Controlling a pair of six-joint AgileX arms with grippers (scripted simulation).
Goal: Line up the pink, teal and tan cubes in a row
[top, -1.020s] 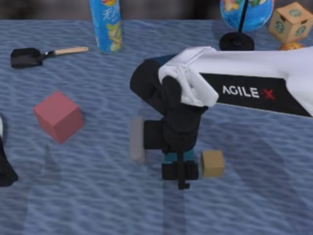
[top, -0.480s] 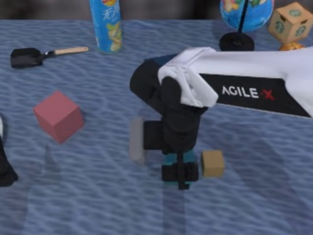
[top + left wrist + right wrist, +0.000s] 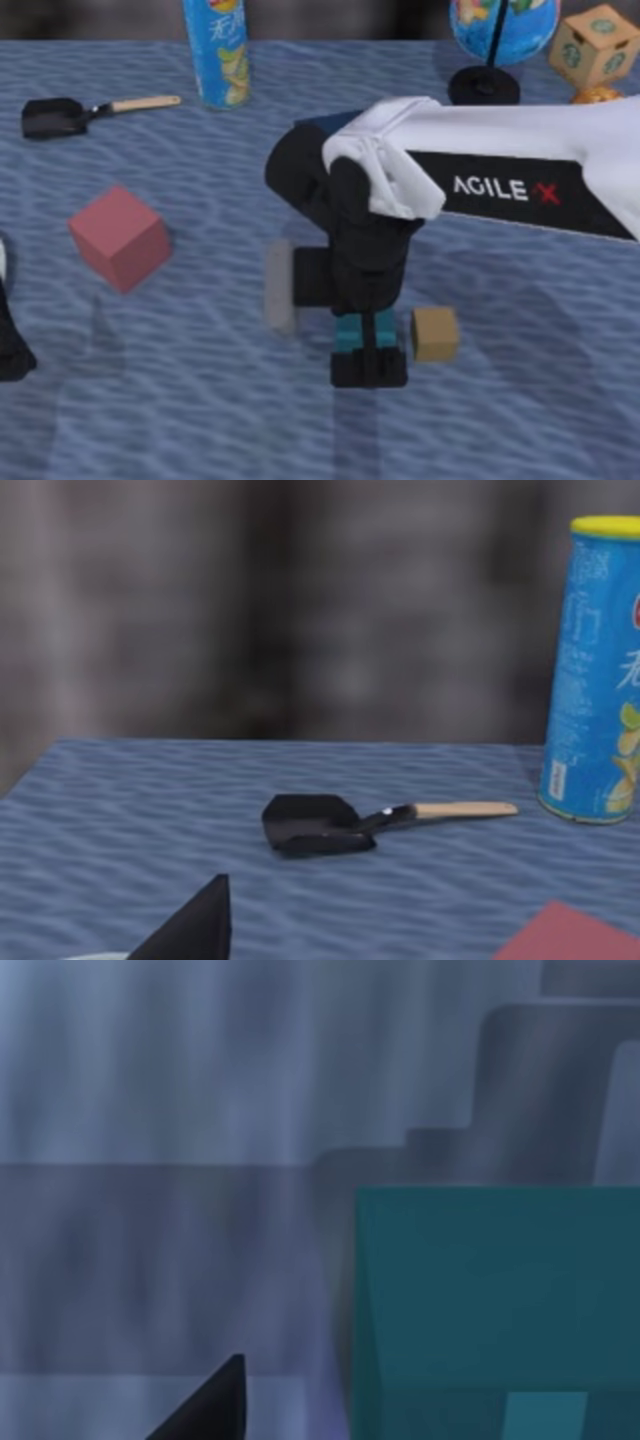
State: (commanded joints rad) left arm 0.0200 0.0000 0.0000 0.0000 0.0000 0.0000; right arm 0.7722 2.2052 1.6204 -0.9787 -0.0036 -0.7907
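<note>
My right gripper [image 3: 369, 372] stands over the teal cube [image 3: 364, 331] near the middle of the table [image 3: 520, 400], wrist pointing down. The cube shows as a teal strip under the wrist, and in the right wrist view its flat face fills the lower corner. I cannot tell whether my jaws are clamped on the cube or standing apart; the wrist housing hides the contact.

The tan cube [image 3: 435, 334] sits just to the right of the teal cube, with a narrow gap between them. The pink cube [image 3: 119, 237] lies well apart at the left, turned at an angle to the others.

Hazards, as I judge them:
- If I lift away with a finger touching the teal cube, the cube drags or twists out of line.
- Any sideways drift to the right pushes the teal cube or my finger into the tan cube and shifts it.
- The pink cube needs rotating as well as moving; set down askew, it breaks the row.

My left gripper [image 3: 12, 345] is parked at the left edge, near the pink cube.
</note>
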